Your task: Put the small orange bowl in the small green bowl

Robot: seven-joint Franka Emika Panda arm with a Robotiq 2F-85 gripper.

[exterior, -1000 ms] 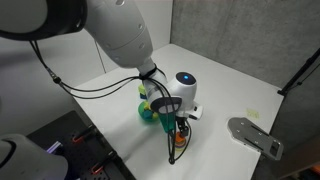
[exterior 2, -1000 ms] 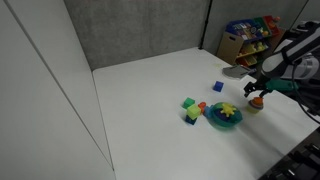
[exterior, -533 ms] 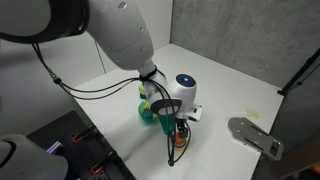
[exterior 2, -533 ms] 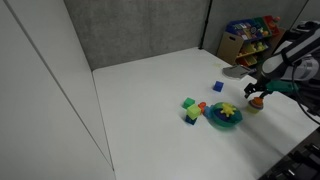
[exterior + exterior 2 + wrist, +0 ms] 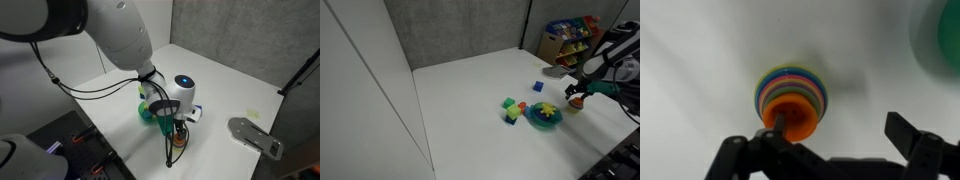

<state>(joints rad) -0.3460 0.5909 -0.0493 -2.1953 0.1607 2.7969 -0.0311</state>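
In the wrist view the small orange bowl (image 5: 792, 110) sits nested in a stack of tiny coloured bowls. The outermost rim of the stack is yellow; the small green bowl (image 5: 766, 82) sits further in. My gripper (image 5: 840, 128) is open, jaws wide apart, just above the stack. One fingertip (image 5: 780, 122) is at the orange bowl's rim; the other is well off to the side over bare table. In both exterior views the gripper (image 5: 176, 124) (image 5: 577, 94) hangs right over the orange bowl (image 5: 178, 141) (image 5: 576, 103).
A larger teal-green bowl (image 5: 544, 117) (image 5: 150, 112) with colourful blocks stands beside the stack and shows at the wrist view's corner (image 5: 940, 35). Loose blocks (image 5: 510, 108) and a small blue cube (image 5: 538, 87) lie on the white table (image 5: 470, 80). A grey plate (image 5: 255, 135) lies near the edge.
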